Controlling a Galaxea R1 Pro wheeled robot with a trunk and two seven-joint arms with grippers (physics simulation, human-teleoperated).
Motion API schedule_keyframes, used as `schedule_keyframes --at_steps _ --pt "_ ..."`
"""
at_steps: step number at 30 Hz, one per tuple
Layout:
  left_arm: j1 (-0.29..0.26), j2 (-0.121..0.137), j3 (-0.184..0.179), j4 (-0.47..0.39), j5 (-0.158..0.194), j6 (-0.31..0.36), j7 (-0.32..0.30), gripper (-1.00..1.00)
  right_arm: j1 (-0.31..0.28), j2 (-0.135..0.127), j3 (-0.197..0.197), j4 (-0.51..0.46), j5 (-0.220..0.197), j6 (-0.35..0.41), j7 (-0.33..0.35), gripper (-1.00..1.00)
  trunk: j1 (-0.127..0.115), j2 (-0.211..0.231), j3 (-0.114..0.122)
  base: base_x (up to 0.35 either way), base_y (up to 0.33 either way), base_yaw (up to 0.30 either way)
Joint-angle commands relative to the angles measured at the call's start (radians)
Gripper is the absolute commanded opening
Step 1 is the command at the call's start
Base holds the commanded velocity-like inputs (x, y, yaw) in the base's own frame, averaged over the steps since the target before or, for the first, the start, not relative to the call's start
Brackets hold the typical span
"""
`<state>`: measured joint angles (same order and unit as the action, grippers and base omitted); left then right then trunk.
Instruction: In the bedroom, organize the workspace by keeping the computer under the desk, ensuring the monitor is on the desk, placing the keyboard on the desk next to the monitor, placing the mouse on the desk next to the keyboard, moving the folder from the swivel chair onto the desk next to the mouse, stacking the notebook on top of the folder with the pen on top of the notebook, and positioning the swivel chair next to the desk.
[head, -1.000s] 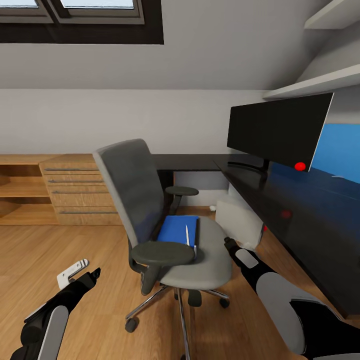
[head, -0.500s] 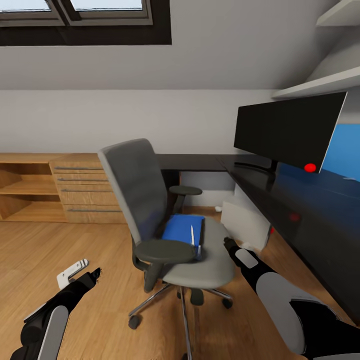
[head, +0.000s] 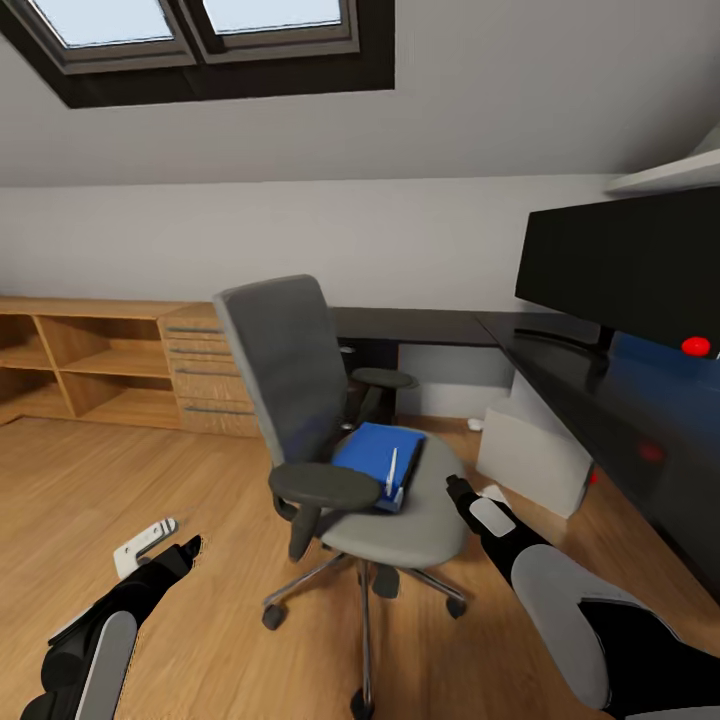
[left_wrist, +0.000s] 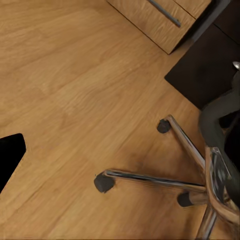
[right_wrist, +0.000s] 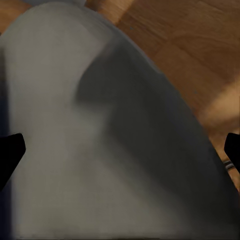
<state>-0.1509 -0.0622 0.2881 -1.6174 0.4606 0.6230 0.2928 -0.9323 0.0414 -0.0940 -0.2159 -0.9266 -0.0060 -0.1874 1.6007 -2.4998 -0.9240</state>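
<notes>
Your left gripper (head: 188, 548) hangs low over the bare floor (head: 120, 470), well apart from the swivel chair (head: 330, 420); whether it is spread or pressed together you cannot tell. The blue folder (head: 375, 452) lies on the seat, long axis running away from you toward the desk (head: 560, 370) (a white pen (head: 392, 470) rests on it). Your right gripper (head: 458, 492), fingers spread, sits just beside the seat's edge, the nearer arm by far.
</notes>
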Motion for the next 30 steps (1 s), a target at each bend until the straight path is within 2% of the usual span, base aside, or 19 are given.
schedule_keyframes --at_steps 1,15,30 --pt "-0.001 -0.001 0.000 -0.001 0.010 0.004 0.008 1.00 0.000 0.002 -0.008 -0.002 -0.012 0.000 0.001 1.00 0.000 0.000 -0.001 0.000 0.000 0.267" --pt "-0.001 -0.001 0.000 -0.001 0.010 0.001 0.007 1.00 0.000 0.003 -0.007 0.001 -0.011 0.000 0.003 1.00 0.000 0.000 -0.001 0.129 0.000 0.267" --pt "-0.001 -0.001 -0.003 -0.001 0.007 0.005 0.006 1.00 0.000 0.006 -0.006 0.001 -0.011 0.000 0.003 1.00 0.000 0.000 -0.001 0.189 0.000 0.252"
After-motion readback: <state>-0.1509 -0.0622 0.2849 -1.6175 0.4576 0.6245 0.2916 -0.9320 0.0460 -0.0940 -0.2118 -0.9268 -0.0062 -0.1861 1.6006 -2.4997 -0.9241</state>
